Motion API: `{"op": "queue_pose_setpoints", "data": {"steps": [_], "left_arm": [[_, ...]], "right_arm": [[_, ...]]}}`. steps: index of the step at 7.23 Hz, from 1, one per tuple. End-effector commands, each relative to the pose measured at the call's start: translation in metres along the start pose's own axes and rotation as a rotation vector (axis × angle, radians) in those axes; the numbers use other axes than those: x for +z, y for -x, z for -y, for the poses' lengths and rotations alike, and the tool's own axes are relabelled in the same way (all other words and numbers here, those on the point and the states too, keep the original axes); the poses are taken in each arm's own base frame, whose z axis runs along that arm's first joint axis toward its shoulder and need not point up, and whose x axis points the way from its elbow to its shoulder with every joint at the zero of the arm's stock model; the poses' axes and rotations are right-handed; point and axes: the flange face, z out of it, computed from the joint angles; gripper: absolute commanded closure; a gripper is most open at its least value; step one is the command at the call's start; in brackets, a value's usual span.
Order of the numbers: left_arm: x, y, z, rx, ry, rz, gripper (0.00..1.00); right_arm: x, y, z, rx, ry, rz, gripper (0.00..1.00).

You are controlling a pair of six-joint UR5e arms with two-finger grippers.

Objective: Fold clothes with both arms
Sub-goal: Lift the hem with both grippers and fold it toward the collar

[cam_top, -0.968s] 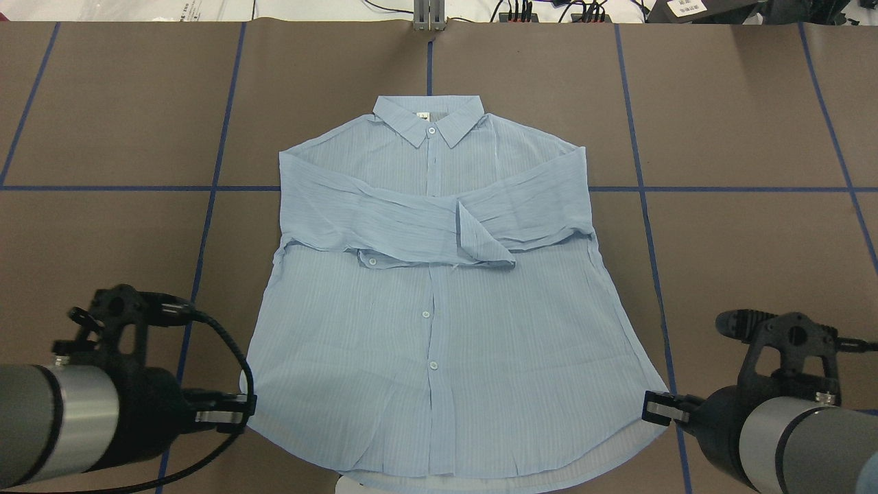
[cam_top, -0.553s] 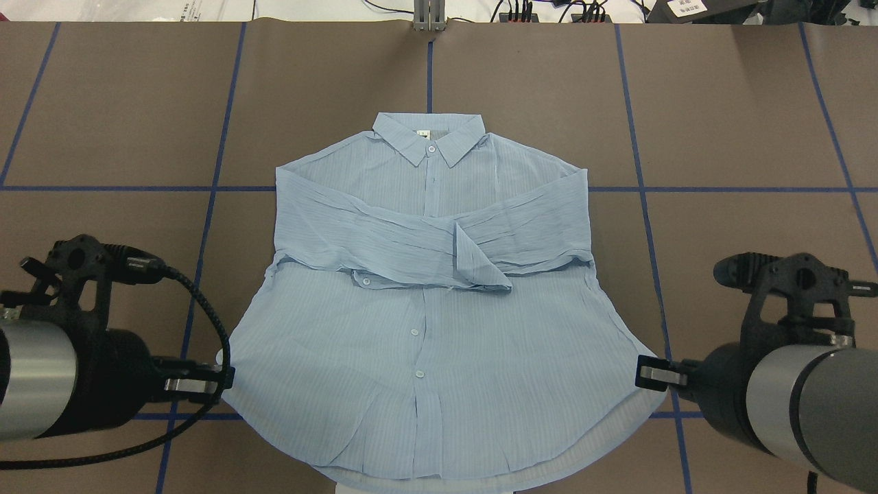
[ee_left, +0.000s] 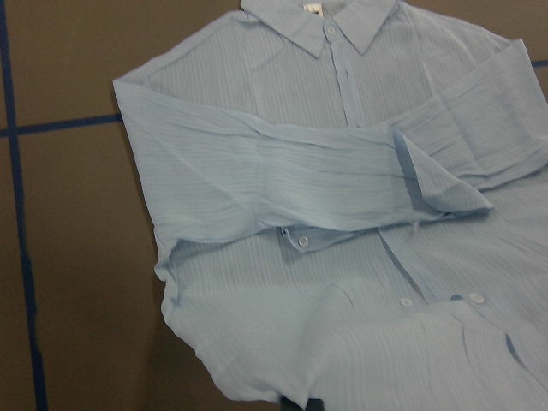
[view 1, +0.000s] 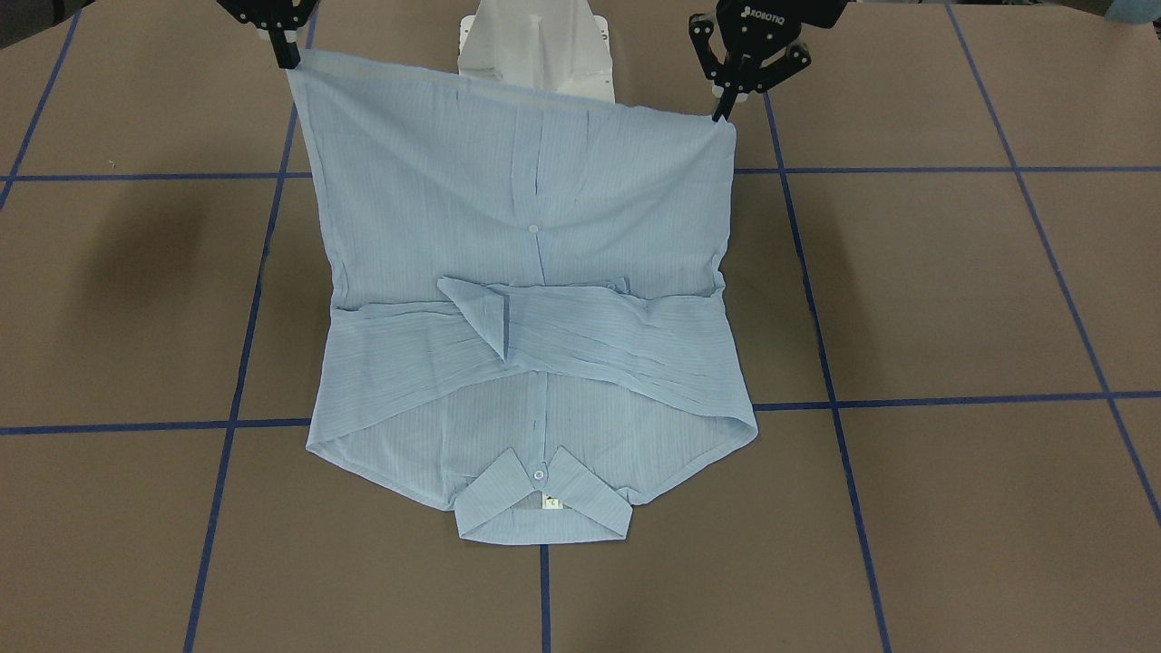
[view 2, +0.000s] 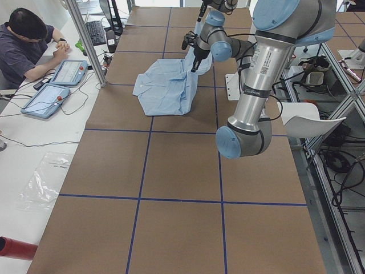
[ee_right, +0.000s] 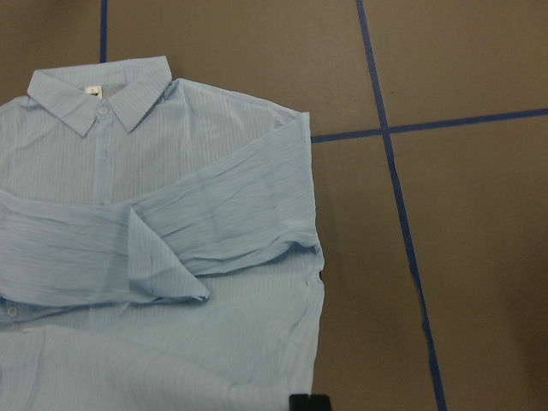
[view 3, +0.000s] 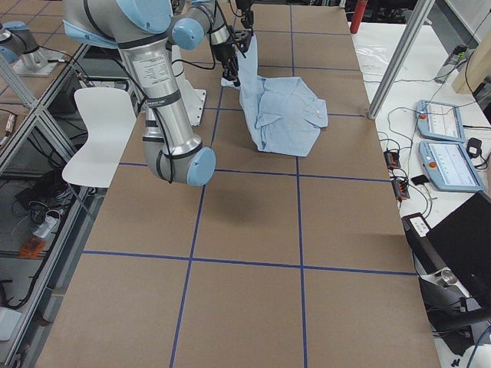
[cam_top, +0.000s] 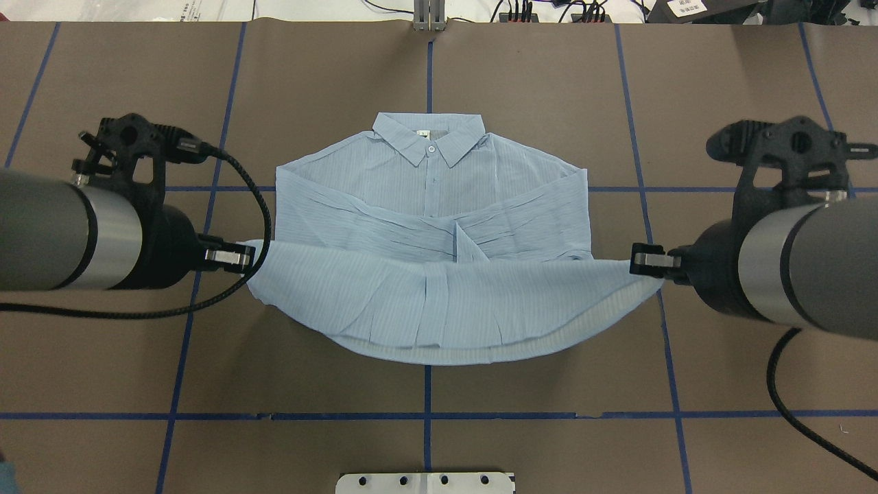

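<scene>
Two end effectors hold the shirt [cam_top: 439,302] by its hem corners. The left end effector [cam_top: 241,256] is clamped on one corner and the right end effector [cam_top: 641,260] on the other. Gripping both corners level and well apart puts the hem in tension, so the lower half can likely be carried toward the collar [cam_top: 429,132] without sagging or twisting. The upper half lies flat on the table [cam_top: 137,357], with the sleeves [cam_top: 384,230] crossed over the chest. Both arms reach in from opposite sides of the garment. They are raised above the table, with fingertips directed inward in the overhead view.
</scene>
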Motion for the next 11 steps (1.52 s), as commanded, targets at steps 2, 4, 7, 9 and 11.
{"op": "queue_pose_setpoints", "data": {"steps": [2,4,7,9,11], "left_arm": [[0.022,0.01,0.073,-0.015,-0.077,0.075,1.0],[0.093,0.017,0.102,-0.013,-0.129,0.104,1.0],[0.194,0.042,0.131,-0.017,-0.174,0.165,1.0],[0.256,0.074,0.131,-0.017,-0.185,0.204,1.0],[0.276,0.084,0.127,-0.016,-0.177,0.209,1.0]], "right_arm": [[0.049,0.026,0.097,0.038,-0.109,0.032,1.0],[0.116,0.039,0.14,0.022,-0.136,0.011,1.0],[0.211,0.037,0.166,0.034,-0.123,-0.053,1.0],[0.26,0.027,0.159,0.028,-0.09,-0.101,1.0],[0.303,0.028,0.139,0.009,-0.059,-0.117,1.0]]}}
